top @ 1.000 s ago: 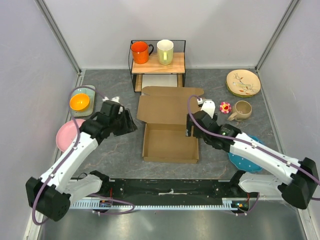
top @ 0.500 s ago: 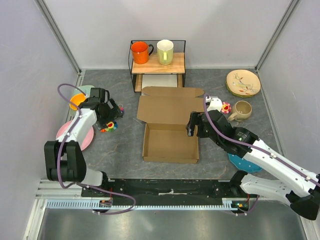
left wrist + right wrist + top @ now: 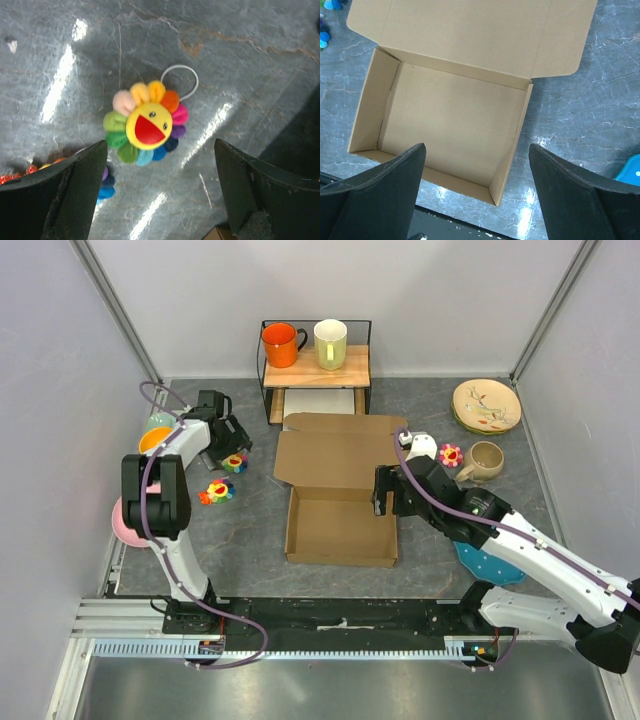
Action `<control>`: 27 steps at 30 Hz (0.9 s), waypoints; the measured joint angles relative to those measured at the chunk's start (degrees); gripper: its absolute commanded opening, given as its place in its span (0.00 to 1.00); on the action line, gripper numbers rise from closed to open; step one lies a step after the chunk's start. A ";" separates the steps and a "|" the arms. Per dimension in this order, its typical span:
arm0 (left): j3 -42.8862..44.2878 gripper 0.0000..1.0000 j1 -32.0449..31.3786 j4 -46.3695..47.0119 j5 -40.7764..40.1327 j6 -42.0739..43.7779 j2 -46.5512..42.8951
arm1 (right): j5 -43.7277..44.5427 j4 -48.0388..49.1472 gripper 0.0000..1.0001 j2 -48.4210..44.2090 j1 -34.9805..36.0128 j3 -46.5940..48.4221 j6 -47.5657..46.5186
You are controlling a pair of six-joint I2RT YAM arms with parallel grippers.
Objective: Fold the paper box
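The paper box (image 3: 340, 528) is brown cardboard and stands in the middle of the table as a shallow open tray. Its lid (image 3: 335, 453) lies flat behind it, side flaps spread. In the right wrist view I look down into the box (image 3: 450, 117). My right gripper (image 3: 476, 147) hangs open above its near right corner, holding nothing. From above, this gripper (image 3: 383, 502) sits at the box's right wall. My left gripper (image 3: 232, 443) is far left of the box. It is open over a rainbow flower toy (image 3: 146, 127), apart from it.
A wire-and-wood shelf (image 3: 316, 368) at the back carries an orange mug (image 3: 281, 343) and a pale mug (image 3: 330, 343), with a white tray (image 3: 318, 400) beneath. Orange bowl (image 3: 158, 443), pink plate (image 3: 130, 518) and a second flower toy (image 3: 215, 492) lie left. Beige plates (image 3: 486, 405), cup (image 3: 486, 460) and blue plate (image 3: 478, 562) lie right.
My left arm has swung away from the box's left side to the far left, over the flower toys, and its jaws have spread wider. The right gripper has barely shifted.
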 measured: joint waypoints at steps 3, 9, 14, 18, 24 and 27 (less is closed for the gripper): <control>2.45 0.93 0.00 -0.26 -1.18 0.33 3.56 | -0.17 -1.01 0.91 1.27 0.00 0.63 -0.09; 7.69 0.81 0.04 -0.90 -2.69 1.18 9.60 | -0.24 -1.86 0.92 3.89 0.00 1.68 -0.39; 9.53 0.69 0.04 -1.70 -3.56 1.86 11.50 | 0.09 -2.05 0.92 4.28 0.00 1.88 -0.39; 9.53 0.59 0.07 -1.88 -4.00 2.80 11.50 | 0.33 -2.05 0.92 4.26 0.00 1.88 -0.20; 9.01 0.41 0.04 -1.79 -4.13 4.07 11.26 | 0.35 -2.08 0.91 4.26 0.00 1.88 0.72; 6.88 0.31 0.07 -1.86 -3.78 4.22 9.09 | 0.35 -2.03 0.91 4.11 0.00 1.88 1.25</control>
